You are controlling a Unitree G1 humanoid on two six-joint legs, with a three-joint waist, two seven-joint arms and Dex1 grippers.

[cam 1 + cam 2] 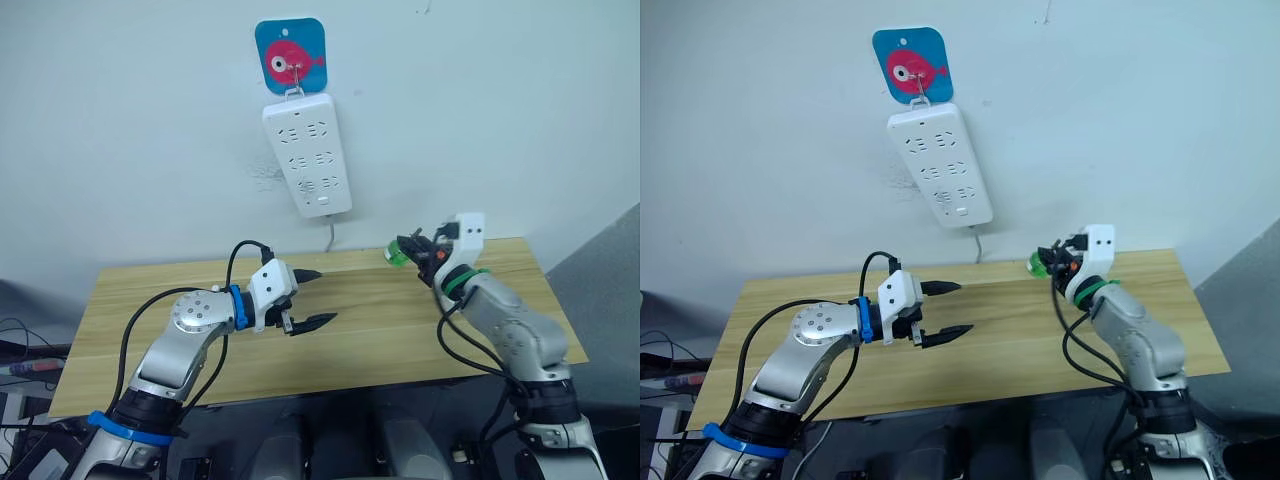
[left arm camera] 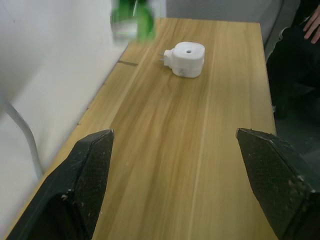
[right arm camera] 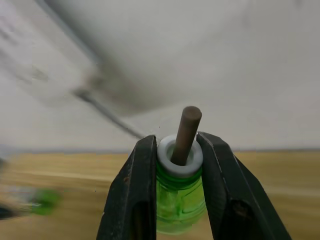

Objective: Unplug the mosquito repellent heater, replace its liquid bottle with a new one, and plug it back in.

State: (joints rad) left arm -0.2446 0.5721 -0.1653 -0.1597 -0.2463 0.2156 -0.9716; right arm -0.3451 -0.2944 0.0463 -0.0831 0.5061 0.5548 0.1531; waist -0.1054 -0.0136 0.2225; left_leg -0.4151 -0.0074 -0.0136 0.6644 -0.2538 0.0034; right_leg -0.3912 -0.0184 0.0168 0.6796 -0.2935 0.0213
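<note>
Left fingers spread wide over bare table, right fingers clamp green bottle nr wall edge.

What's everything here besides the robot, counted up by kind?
Plug-in heater: 1, lying on the table
Green bottle: 1, held in the right gripper; a blurred green shape on the table beyond it is not counted
Power strip: 1, hanging on the wall
Fish-shaped hook: 1
Table: 1
Total: 5
</note>
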